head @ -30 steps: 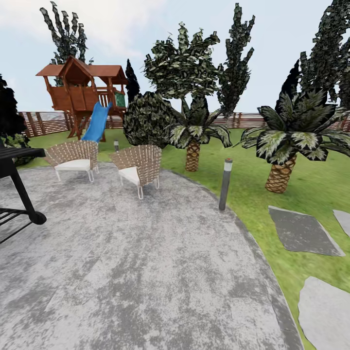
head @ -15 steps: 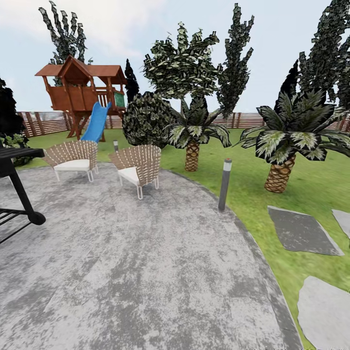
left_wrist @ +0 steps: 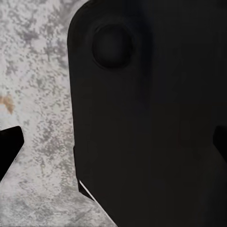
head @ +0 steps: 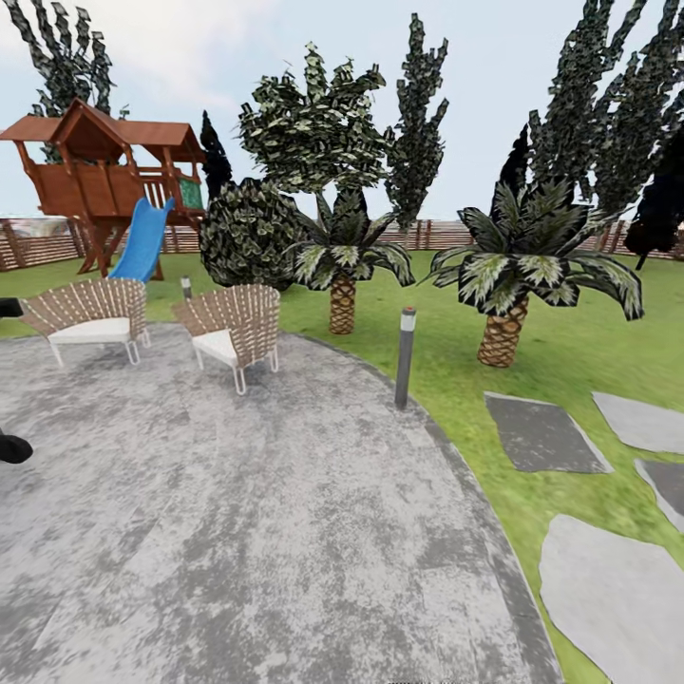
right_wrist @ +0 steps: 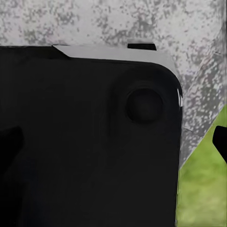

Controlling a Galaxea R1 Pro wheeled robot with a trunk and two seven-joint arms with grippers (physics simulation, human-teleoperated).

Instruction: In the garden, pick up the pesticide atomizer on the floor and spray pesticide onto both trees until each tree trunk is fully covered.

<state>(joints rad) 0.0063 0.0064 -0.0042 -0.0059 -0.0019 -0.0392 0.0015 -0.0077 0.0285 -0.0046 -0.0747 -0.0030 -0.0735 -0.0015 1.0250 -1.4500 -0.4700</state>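
Underfoot, mottled grey paving (head: 285, 532) (curved edge) meets lawn (head: 570, 351).

The head view looks forward from standing height across a grey patio (head: 237, 532) toward the lawn (head: 570, 361), two wicker chairs (head: 233, 328), a bollard lamp (head: 405, 357), palms (head: 503, 285) and the fence (head: 446, 235), with sky above; everything is well away from the camera.

The left wrist view faces down, very near a black robot panel (left_wrist: 151, 118) that blocks most of it, with speckled patio (left_wrist: 38, 71) beyond beside it.

The right wrist view also faces down, close to a black panel (right_wrist: 85, 142), with patio (right_wrist: 142, 23) past its edge and a strip of grass (right_wrist: 203, 189) at one corner.

All three views share the patio surface; the right wrist and head views share the lawn edge.
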